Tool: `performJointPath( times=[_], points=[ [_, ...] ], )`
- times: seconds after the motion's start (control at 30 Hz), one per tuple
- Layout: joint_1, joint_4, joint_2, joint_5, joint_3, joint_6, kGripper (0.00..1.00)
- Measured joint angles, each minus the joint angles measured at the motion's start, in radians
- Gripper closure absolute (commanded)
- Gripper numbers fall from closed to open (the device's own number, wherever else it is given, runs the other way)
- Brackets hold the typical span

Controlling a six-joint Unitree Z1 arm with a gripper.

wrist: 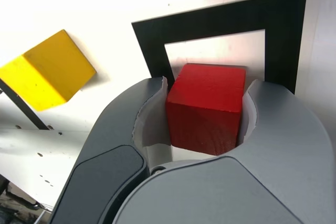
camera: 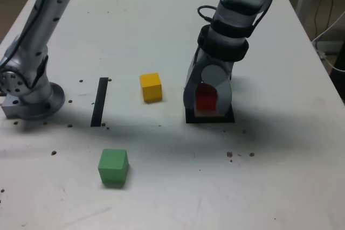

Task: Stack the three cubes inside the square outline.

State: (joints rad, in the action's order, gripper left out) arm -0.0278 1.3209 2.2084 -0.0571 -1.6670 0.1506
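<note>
Grey jaws are seen pressed against two opposite faces of the red cube [wrist: 207, 106], so the gripper [wrist: 205, 116] is closed part-way on that cube and nothing else is held. In the exterior view the gripper [camera: 207, 98] is pointed down at the table [camera: 161, 20], with the red cube [camera: 205, 99] framed between its two sides. The cube is placed over the square outline [wrist: 220, 30], whose black tape frame is shown around a white centre in the wrist view; whether the cube is resting on the surface or held just above it cannot be told. In the exterior view only the near edge and corners of the square outline [camera: 227, 118] are seen under the gripper.

Just to the exterior view's left of the gripper, the yellow cube [camera: 151, 87] is sat on the white table, apart from the outline. Further left a straight black tape strip [camera: 99, 102] is laid. The green cube [camera: 113, 167] is found nearer the camera, well apart from the others. At the exterior view's far left the arm's base [camera: 29, 98] is mounted on the table
</note>
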Motion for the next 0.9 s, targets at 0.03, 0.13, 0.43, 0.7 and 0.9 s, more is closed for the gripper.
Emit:
performJointPath(
  times=[0.03,0.13,0.43,0.7,0.9],
  points=[
    [0.002,-0.002,0.001,0.0,0.001,0.001,0.62],
    [0.007,-0.007,0.001,0.001,0.004,0.006,0.3],
    [0.011,-0.022,0.003,0.003,0.016,0.013,0.03],
    [0.011,-0.023,-0.039,0.039,0.045,-0.002,0.01],
    [0.011,0.006,-0.149,0.125,0.093,-0.064,0.01]
  ],
)
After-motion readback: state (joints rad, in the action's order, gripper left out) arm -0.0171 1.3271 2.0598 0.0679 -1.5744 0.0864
